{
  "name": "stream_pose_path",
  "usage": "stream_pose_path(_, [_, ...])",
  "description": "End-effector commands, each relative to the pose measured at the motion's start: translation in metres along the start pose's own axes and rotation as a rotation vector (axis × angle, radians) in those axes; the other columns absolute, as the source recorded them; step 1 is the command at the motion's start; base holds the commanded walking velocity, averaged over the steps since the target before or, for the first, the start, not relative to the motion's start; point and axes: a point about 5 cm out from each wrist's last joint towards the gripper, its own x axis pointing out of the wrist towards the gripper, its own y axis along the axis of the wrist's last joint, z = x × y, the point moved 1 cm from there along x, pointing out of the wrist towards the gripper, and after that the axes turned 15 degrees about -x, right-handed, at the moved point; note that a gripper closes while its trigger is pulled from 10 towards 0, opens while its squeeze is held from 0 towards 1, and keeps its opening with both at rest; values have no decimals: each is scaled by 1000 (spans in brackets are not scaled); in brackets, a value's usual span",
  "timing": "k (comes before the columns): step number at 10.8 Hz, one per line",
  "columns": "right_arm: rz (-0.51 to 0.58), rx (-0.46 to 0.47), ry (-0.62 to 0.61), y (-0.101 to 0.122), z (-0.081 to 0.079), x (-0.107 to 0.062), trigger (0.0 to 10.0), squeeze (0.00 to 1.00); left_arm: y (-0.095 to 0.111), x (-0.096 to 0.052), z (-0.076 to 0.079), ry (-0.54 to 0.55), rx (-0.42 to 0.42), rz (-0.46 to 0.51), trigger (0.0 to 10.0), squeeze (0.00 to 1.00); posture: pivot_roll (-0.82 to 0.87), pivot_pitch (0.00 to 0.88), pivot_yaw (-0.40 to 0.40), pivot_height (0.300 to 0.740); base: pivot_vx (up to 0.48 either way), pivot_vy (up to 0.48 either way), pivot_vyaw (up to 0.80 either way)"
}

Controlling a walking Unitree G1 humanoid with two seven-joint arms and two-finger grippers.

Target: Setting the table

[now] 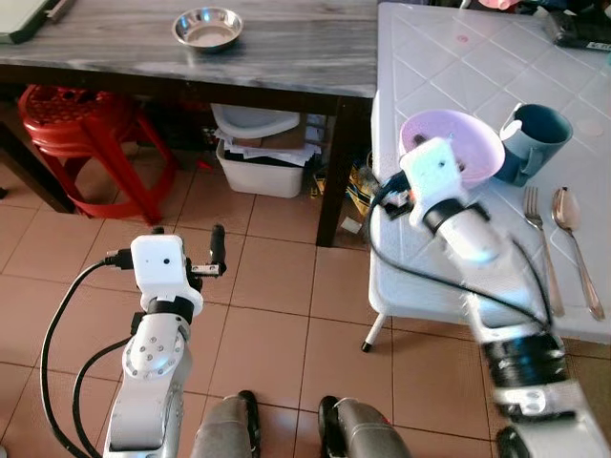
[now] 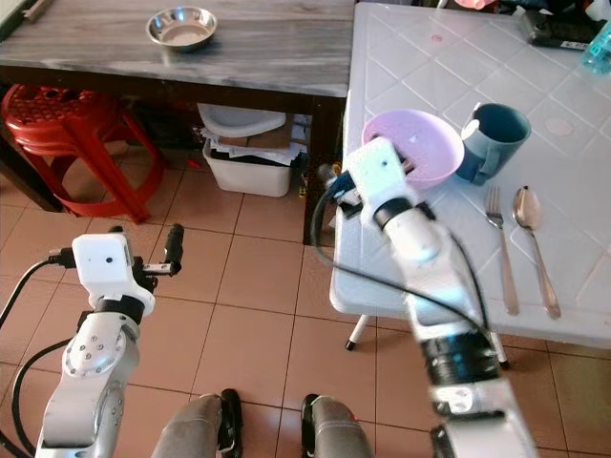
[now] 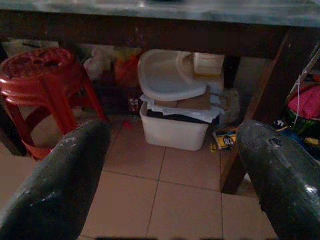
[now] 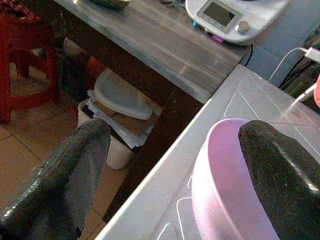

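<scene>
Laid: fork [image 1: 540, 243], spoon [image 1: 576, 244], blue mug [image 1: 535, 139] on white table [image 1: 430, 57].
Underway: right gripper [image 4: 175, 165], fingers apart, straddling pink bowl [image 2: 430, 143] rim.
Left gripper [image 3: 170, 175]: fingers apart, idle.

Terracotta floor tiles [image 1: 267, 277] spread below me in soft daylight. Ahead stands a grey wood-grain bench [image 1: 277, 48] on dark legs, with a red plastic stool [image 1: 86, 134] and a white storage bin [image 1: 263, 167] tucked beneath it. A white diamond-patterned bench [image 1: 449, 67] stands to my right.
</scene>
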Motion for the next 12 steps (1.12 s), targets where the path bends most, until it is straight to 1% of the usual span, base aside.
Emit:
stream_pose_path(1, [-57, 12, 9, -11, 1, -1, 10000, 0, 1, -2, 0, -6, -6, -6, 10000, 0, 21, 222, -4, 740, 0, 0, 0])
stream_pose_path(4, [-130, 0, 24, -20, 11, 2, 10000, 0, -1, -2, 2, -17, -17, -21, 10000, 0, 18, 218, -5, 740, 0, 0, 0])
stream_pose_path(6, [-192, 36, 53, -30, 12, 4, 10000, 0, -3, -1, 3, -21, -26, -29, 10000, 0, 23, 213, -9, 740, 0, 0, 0])
stream_pose_path(7, [-219, 31, 89, -33, 13, 4, 0, 0, -3, -1, 3, -21, -22, -32, 10000, 0, 27, 212, -10, 740, 0, 0, 0])
stream_pose_path(9, [-251, -12, 117, -39, 18, 5, 0, 0, -4, -1, 0, -10, -22, -41, 10000, 0, 27, 207, -12, 740, 0, 0, 0])
stream_pose_path(12, [-255, -5, 138, -37, 18, 6, 0, 0, -4, 1, 2, -16, -26, -44, 10000, 0, 25, 211, -14, 740, 0, 0, 0])
